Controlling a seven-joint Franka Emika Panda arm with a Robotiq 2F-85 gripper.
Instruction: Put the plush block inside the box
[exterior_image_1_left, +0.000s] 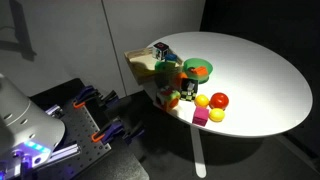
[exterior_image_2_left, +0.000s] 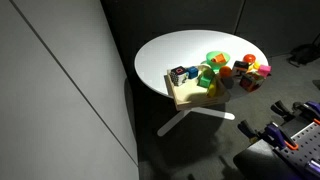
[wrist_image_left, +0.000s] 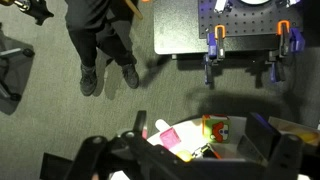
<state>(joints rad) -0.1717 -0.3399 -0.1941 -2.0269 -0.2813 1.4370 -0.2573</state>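
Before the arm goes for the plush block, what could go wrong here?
1. The plush block sits crowded among other toys. The red ball and yellow ball lie near the table's edge, so the open fingers might nudge one off.
2. The box sits right at the rim and already holds things. A push while placing might shift it or leave the block perched on top.

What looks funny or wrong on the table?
The box sits right at the edge of the table and seems to stick out past it. It might slip off.
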